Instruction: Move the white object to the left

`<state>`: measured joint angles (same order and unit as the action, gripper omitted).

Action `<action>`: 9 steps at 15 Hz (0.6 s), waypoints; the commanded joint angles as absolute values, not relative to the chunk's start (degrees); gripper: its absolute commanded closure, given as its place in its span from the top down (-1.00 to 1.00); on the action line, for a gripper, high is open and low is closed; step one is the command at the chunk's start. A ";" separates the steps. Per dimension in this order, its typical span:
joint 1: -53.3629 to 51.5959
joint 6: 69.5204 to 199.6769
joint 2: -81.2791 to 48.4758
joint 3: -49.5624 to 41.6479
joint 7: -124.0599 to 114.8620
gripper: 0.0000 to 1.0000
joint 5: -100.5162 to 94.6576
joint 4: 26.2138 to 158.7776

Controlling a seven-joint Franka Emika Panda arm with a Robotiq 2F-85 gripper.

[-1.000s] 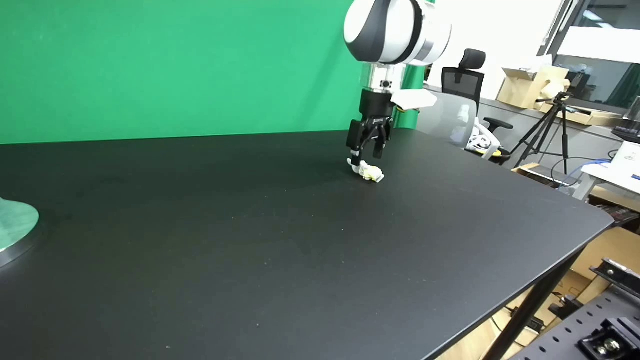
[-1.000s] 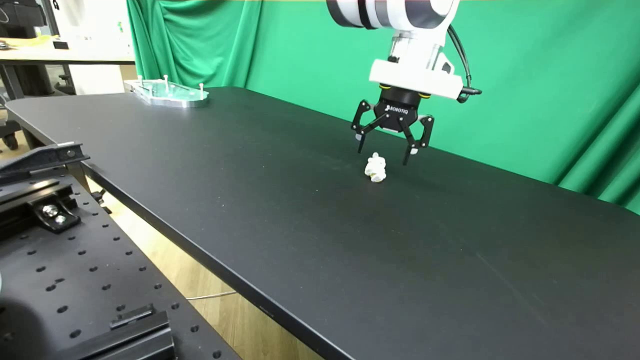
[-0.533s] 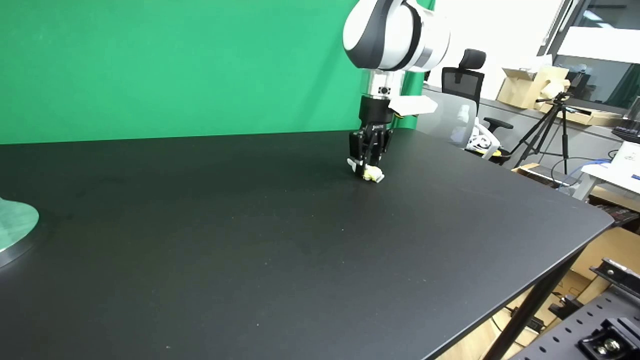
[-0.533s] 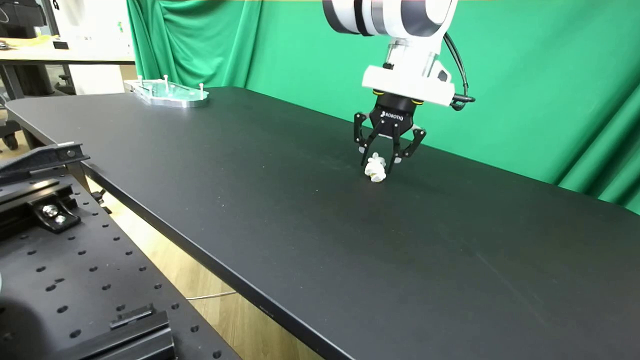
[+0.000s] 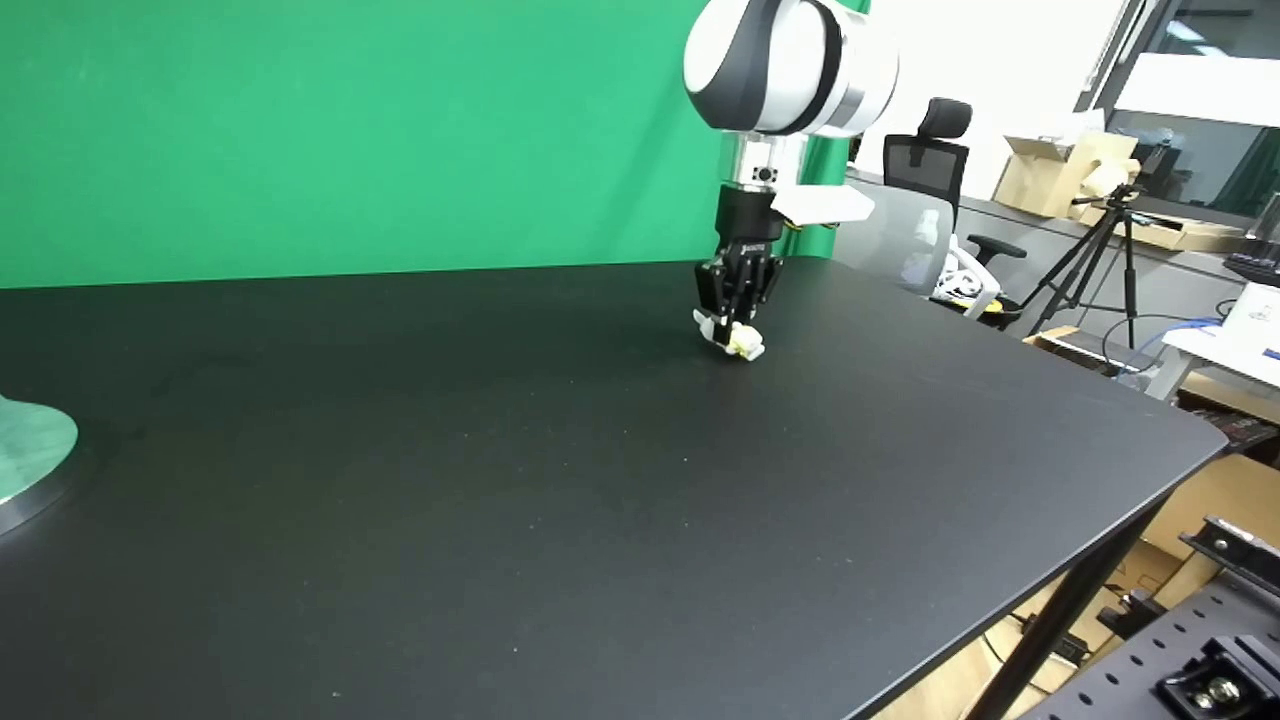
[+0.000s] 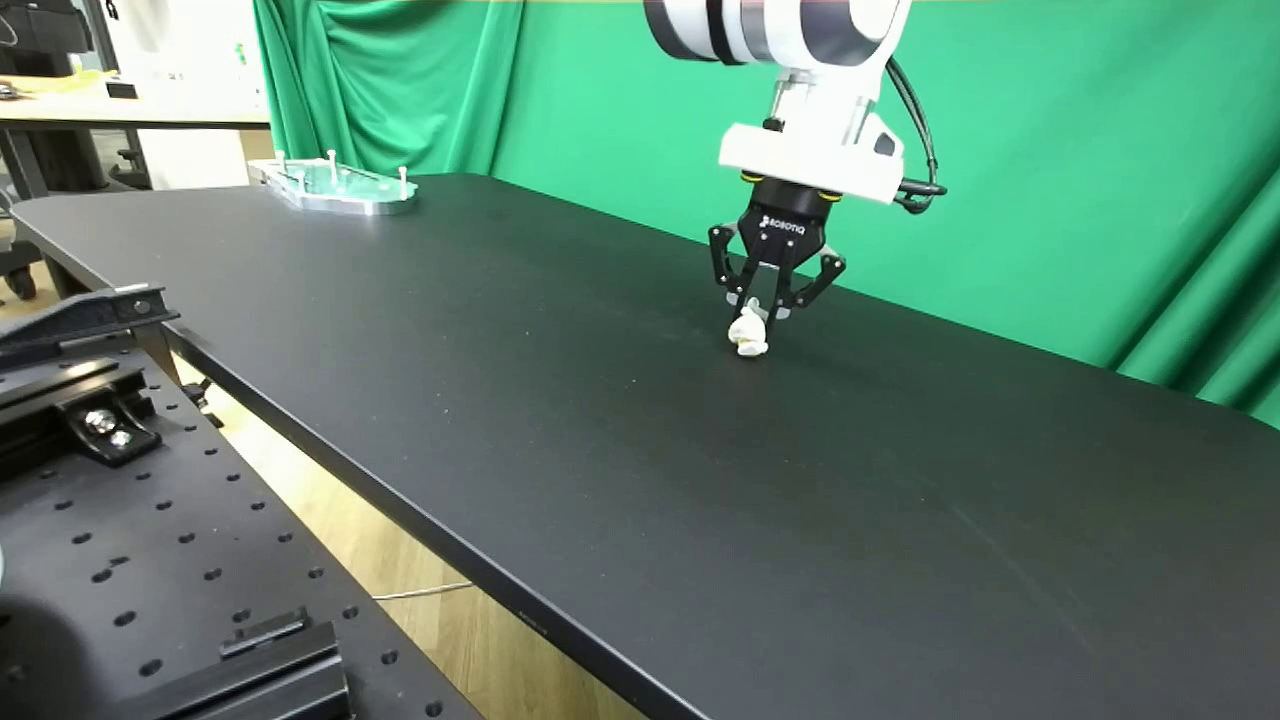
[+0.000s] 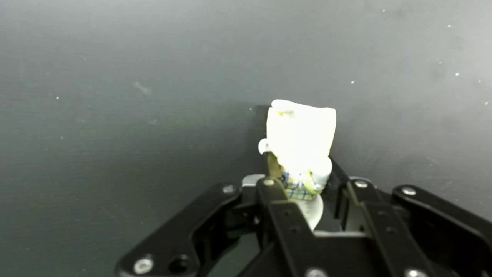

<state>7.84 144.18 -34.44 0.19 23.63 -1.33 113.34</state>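
Note:
The white object (image 7: 301,134) is a small lumpy figure with a checked blue-and-yellow patch, overexposed at its upper end in the wrist view. My gripper (image 7: 301,159) is shut on its middle, one finger along each side. In both exterior views the white object (image 5: 744,341) (image 6: 749,333) hangs at the fingertips over the black table (image 6: 640,470), its lower end low down by the surface. Whether it still touches the table I cannot tell. The fingers hide part of its sides.
A pale green round disc with a grey rim (image 5: 35,450) stands at the left edge in an exterior view. A clear fixture with white posts (image 6: 340,195) sits at the table's far end. Behind the arm hangs a green curtain (image 6: 1050,200). A perforated grey plate (image 6: 200,540) adjoins the table.
My gripper came down around the white object and its fingers drew together on it. Over the last half second, gripper and object have risen slightly together.

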 commanded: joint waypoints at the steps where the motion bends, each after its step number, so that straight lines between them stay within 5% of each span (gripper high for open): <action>1: 5.67 143.34 -31.86 -1.01 19.50 -0.85 -4.65 113.10; 9: 3.29 139.94 -31.63 3.68 18.70 -0.85 -1.77 108.54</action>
